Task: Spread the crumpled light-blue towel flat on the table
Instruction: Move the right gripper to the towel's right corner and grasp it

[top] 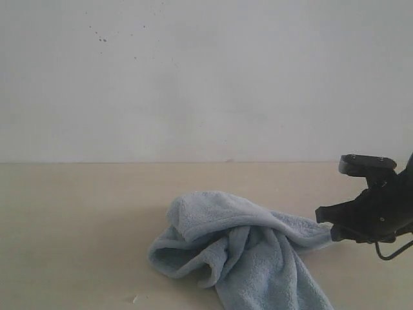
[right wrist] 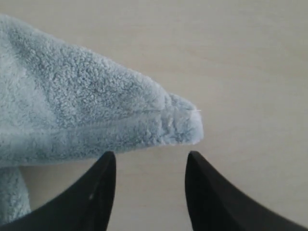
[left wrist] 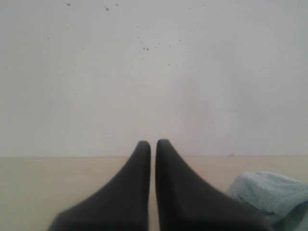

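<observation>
While towel (top: 245,252) lies crumpled, right fingers (right wrist: 91,202) parted near corner, left fingers (left wrist: 130,192) together

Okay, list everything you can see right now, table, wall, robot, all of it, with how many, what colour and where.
towel: one, light blue, lying crumpled on the table, right of centre in the exterior view
table: one, pale beige, under the towel and running back to the wall
wall: one, white with a few dark specks, behind the table
small scrap: one, whitish, on the table left of the towel; too small to identify
right hand: one, black, open, at the towel's right-hand corner, nothing between its fingers
left hand: one, black, fingers closed together and empty, over the table, facing the wall
</observation>
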